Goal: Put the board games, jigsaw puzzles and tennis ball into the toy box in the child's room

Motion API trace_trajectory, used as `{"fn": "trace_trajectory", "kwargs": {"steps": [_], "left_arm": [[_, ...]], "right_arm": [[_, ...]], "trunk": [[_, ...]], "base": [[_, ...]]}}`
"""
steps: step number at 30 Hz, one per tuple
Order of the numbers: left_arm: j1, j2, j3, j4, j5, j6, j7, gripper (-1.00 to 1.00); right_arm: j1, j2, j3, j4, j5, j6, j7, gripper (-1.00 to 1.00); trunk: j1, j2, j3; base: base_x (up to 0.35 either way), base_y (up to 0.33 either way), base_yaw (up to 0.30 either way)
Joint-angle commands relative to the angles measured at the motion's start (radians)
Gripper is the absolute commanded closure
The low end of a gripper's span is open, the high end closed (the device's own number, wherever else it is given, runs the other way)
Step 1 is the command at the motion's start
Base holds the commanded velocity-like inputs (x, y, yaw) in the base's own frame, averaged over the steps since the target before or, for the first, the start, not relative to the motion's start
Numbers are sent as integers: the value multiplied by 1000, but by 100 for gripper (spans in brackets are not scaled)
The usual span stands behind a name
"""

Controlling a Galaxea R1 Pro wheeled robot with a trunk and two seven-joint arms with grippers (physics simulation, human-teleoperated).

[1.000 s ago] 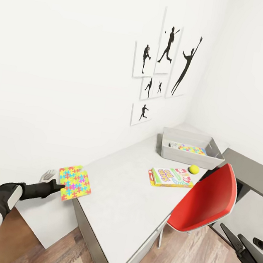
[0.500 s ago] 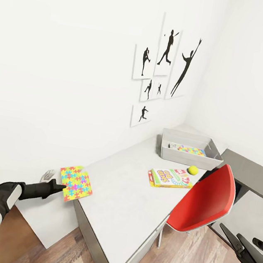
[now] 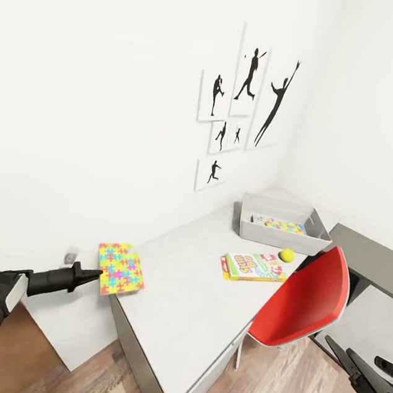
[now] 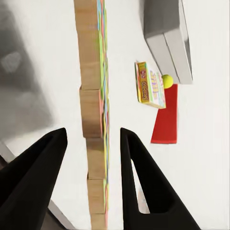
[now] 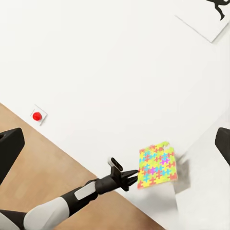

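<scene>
One jigsaw puzzle (image 3: pixel 121 269) sits pinched in the left gripper (image 3: pixel 94 274) at the far left, held by its near-left edge over the left end of the table (image 3: pixel 188 301). The left wrist view shows it edge-on, a wood-backed slab (image 4: pixel 94 115) between the two black fingers (image 4: pixel 139 182), which close on its faces. In the head view it is tilted, colour face up, one corner toward the wall, its edges running diagonally away from the gripper. The right wrist view has the same puzzle (image 5: pixel 157 171) at the left gripper (image 5: pixel 133 177) tips, hanging past the table corner. The left arm's wrist camera is just behind the gripper.

Mid-table lies a board game (image 3: pixel 253 266), flat, long axis roughly along the table's width, lettered face up. The tennis ball (image 3: pixel 287 255) rests just right of it, near but apart, between the game and the toy box (image 3: pixel 281 235). The toy box stands at the far end of the table near the corner, long side facing the room; printed flat items (image 3: pixel 280 224) lie inside, kind hard to tell. Silhouette pictures (image 3: pixel 247 103) hang on the wall above.

A red chair (image 3: pixel 304 296) is tucked at the table's right edge. The right gripper (image 3: pixel 359 375) shows at the lower right corner, fingers dark and low over the floor; cannot tell whether they are spread or together.
</scene>
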Motion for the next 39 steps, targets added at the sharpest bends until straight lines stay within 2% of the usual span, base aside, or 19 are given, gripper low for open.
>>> {"fn": "trace_trajectory", "kwargs": {"steps": [1,5,10,21,24,29,30,33,38,39], "left_arm": [[-1,3,1,0,0,10,-25,100],[-1,8,0,0,-3,12,-66,100],[-1,13,0,0,-4,13,-79,100],[-1,19,-2,0,-4,14,-103,100],[-1,22,-25,0,-4,14,-160,100],[-1,31,-44,0,-4,20,-217,100],[0,39,-61,0,-4,24,-270,100],[0,44,-84,0,-5,25,-315,100],[5,73,-191,-1,-5,22,-441,100],[5,77,-203,-1,-5,21,-441,100]], "right_arm": [[0,0,0,0,-5,8,-2,-100],[0,14,0,0,-5,-7,-3,-100],[0,25,0,-1,-5,-34,-4,-100],[0,27,0,-1,-5,-41,-39,-100],[0,27,-2,13,-5,-42,-65,-100],[0,27,-3,25,-5,-55,-71,-100],[0,27,-4,30,-6,-70,-73,-100],[0,26,-4,31,-6,-74,-74,-100],[0,27,-2,32,-5,-82,-83,-100],[0,27,-2,31,-5,-82,-86,-100]], "trunk": [[-4,6,2],[-19,34,14],[-38,69,30],[-80,146,65],[-92,167,74],[-92,167,74],[-92,167,74],[-92,167,74],[-92,167,74],[-92,167,74]], "base": [[0,0,0],[0,0,0],[0,0,0],[-102,0,0],[-179,0,0],[-46,0,0],[-9,0,0],[-6,0,0],[-2,0,0],[0,0,0]]}}
